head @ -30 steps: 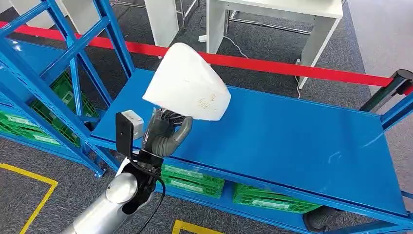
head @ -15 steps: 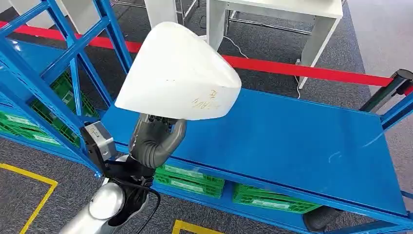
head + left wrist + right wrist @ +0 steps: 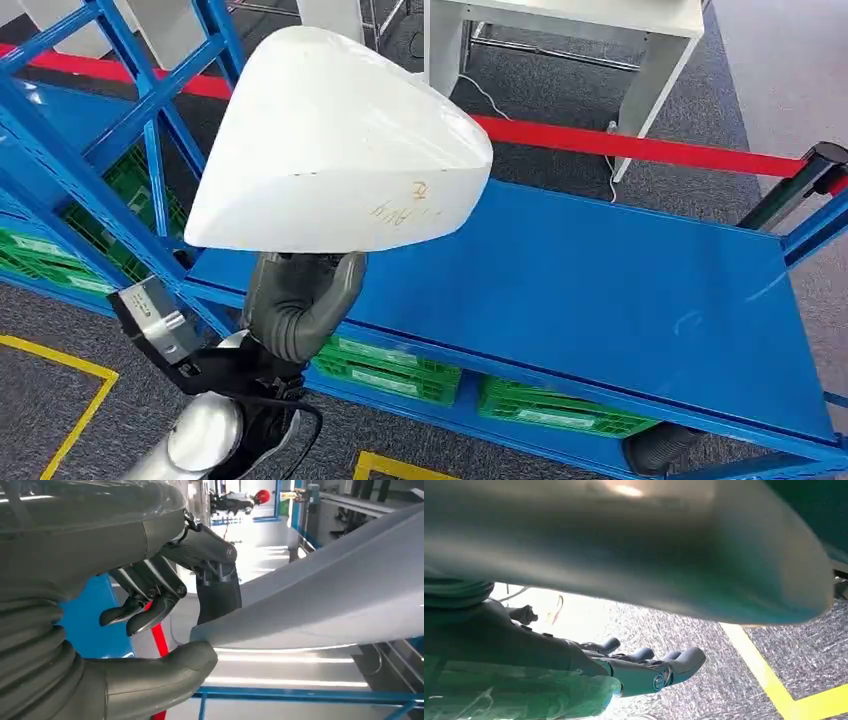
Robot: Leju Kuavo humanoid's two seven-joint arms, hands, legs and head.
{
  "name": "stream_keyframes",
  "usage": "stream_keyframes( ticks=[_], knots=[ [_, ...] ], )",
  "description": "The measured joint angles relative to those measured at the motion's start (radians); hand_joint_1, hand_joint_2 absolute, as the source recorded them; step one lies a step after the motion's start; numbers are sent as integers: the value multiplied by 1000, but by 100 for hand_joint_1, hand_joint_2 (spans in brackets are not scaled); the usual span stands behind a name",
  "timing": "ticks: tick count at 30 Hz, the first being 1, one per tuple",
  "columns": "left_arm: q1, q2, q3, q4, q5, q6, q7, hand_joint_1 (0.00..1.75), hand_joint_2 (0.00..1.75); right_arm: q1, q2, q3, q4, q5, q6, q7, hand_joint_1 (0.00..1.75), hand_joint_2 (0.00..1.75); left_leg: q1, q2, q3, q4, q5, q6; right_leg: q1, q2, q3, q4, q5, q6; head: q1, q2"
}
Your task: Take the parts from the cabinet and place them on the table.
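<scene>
An industrial storeroom or workshop: blue steel shelving (image 3: 620, 290) holding green plastic crates (image 3: 390, 368), grey carpet floor (image 3: 40, 420) marked with yellow tape lines (image 3: 70, 400), and a red barrier belt (image 3: 640, 147).

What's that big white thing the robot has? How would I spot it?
Find the long blue shelf across the middle. Above its left end, the left hand holds up a big white part, smooth and rounded like a shell. It's the only white thing with orange scribbles on its side.
</scene>
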Motion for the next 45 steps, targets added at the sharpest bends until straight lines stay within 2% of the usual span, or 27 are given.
stream_keyframes(
  ticks=[14,23,29,45],
  knots=[
    [17,0,0,-20,11,8,-12,175,175,0,3,-5,0,-3,-5,0,0,0,0,0,0,0,0,0,0,0,0,0,0,0,0,0],
    [33,0,0,-26,38,8,-40,175,175,0,11,-5,0,-5,-20,11,0,0,0,0,0,0,0,0,0,0,0,0,0,0,0,0],
    [39,0,0,-26,73,-28,-59,175,175,0,16,-5,0,-5,-24,11,0,0,0,0,0,0,0,0,0,0,0,0,0,0,0,0],
    [42,-1,0,-26,95,-55,-56,175,175,0,26,-5,0,-6,-32,22,0,0,-2,0,0,1,-1,1,-2,0,0,-1,0,1,0,0]
  ],
)
